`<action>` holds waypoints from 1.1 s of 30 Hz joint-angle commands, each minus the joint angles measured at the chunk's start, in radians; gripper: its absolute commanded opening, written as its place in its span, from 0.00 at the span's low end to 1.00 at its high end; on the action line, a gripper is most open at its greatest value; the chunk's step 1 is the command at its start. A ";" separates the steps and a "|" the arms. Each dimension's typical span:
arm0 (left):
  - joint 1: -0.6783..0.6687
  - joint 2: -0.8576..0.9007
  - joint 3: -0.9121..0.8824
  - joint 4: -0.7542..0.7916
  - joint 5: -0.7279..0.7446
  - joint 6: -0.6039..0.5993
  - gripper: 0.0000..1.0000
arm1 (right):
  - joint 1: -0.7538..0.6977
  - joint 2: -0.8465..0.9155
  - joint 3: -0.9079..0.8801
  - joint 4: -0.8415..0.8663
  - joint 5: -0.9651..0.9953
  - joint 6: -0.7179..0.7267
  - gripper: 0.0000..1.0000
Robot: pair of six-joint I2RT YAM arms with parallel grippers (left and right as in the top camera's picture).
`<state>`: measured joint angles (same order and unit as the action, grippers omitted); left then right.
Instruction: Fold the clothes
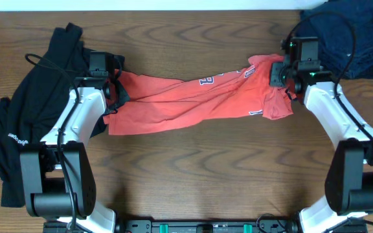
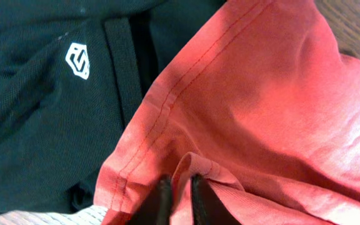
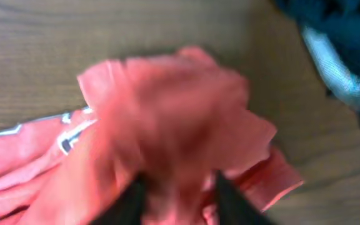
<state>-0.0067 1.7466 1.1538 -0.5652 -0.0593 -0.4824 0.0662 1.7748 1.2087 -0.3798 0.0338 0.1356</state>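
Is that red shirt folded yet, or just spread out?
Not folded. The shirt lies stretched in a long, crumpled band across the table, bunched up at its right end, with no neat fold edges showing.

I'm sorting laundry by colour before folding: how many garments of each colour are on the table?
Red-orange T-shirt: 1
Black top: 1, as far as the heap shows
Dark blue garment: 1
Total: 3
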 commanded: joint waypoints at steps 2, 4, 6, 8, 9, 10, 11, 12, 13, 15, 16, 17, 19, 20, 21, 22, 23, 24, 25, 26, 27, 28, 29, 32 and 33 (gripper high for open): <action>0.002 -0.012 0.010 0.002 -0.016 -0.009 0.38 | -0.008 0.004 0.007 -0.013 -0.016 -0.010 0.85; 0.002 -0.029 0.013 -0.003 -0.012 -0.005 0.53 | -0.008 -0.007 0.008 -0.022 -0.029 -0.010 0.88; 0.002 -0.053 0.018 -0.008 -0.011 0.034 0.59 | -0.008 -0.017 0.008 -0.029 -0.057 -0.010 0.90; 0.002 -0.072 0.020 -0.005 -0.012 0.076 0.66 | -0.008 -0.019 0.008 -0.032 -0.080 -0.010 0.90; 0.002 -0.077 0.023 -0.003 -0.012 0.105 0.69 | -0.006 -0.019 0.008 -0.032 -0.095 -0.010 0.91; 0.003 -0.077 0.025 -0.004 -0.010 0.129 0.71 | -0.004 -0.019 0.008 -0.032 -0.106 -0.010 0.91; 0.005 -0.075 0.025 -0.005 0.000 0.155 0.73 | -0.001 -0.019 0.008 -0.032 -0.113 -0.010 0.91; 0.008 -0.071 0.025 -0.005 0.014 0.178 0.74 | 0.003 -0.019 0.008 -0.033 -0.114 -0.009 0.91; 0.013 -0.066 0.025 -0.005 0.031 0.202 0.75 | 0.006 -0.019 0.008 -0.033 -0.114 -0.010 0.92; 0.026 -0.051 0.025 -0.003 0.051 0.226 0.75 | 0.014 -0.019 0.008 -0.034 -0.114 -0.010 0.92; 0.035 -0.043 0.025 -0.003 0.052 0.228 0.75 | 0.017 -0.019 0.008 -0.038 -0.113 -0.010 0.92; 0.043 -0.038 0.025 -0.004 0.052 0.228 0.75 | 0.018 -0.019 0.008 -0.041 -0.113 -0.010 0.92; 0.060 -0.028 0.025 -0.005 0.053 0.228 0.75 | 0.018 -0.019 0.008 -0.048 -0.113 -0.010 0.92; 0.068 -0.025 0.025 -0.005 0.053 0.232 0.75 | 0.018 -0.019 0.008 -0.051 -0.113 -0.010 0.92; 0.074 -0.022 0.025 -0.002 0.053 0.245 0.75 | 0.018 -0.019 0.008 -0.053 -0.113 -0.010 0.92; 0.080 -0.020 0.025 0.000 0.053 0.257 0.75 | 0.018 -0.019 0.008 -0.055 -0.113 -0.011 0.93; 0.086 -0.015 0.025 0.001 0.052 0.278 0.75 | 0.018 -0.019 0.008 -0.058 -0.113 -0.016 0.93; 0.092 -0.009 0.025 0.003 0.051 0.299 0.74 | 0.018 -0.019 0.008 -0.059 -0.113 -0.023 0.93; 0.097 -0.002 0.025 0.006 0.053 0.306 0.74 | 0.018 -0.019 0.008 -0.059 -0.113 -0.031 0.93; 0.102 0.008 0.025 0.007 0.055 0.306 0.74 | 0.018 -0.019 0.008 -0.059 -0.113 -0.034 0.93; 0.103 0.016 0.025 0.007 0.066 0.307 0.74 | 0.018 -0.019 0.008 -0.058 -0.112 -0.038 0.93; 0.104 0.027 0.025 0.008 0.088 0.307 0.74 | 0.018 -0.019 0.008 -0.058 -0.112 -0.038 0.93; 0.104 0.037 0.025 0.010 0.122 0.327 0.74 | 0.018 -0.019 0.008 -0.058 -0.112 -0.038 0.93; 0.102 0.073 0.025 0.013 0.178 0.375 0.73 | 0.018 -0.019 0.008 -0.058 -0.112 -0.040 0.93; 0.102 0.085 0.025 0.010 0.180 0.378 0.72 | 0.017 -0.019 0.008 -0.058 -0.112 -0.040 0.93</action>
<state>0.0944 1.7924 1.1564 -0.5518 0.0586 -0.1642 0.0795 1.7821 1.2091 -0.4370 -0.0723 0.1154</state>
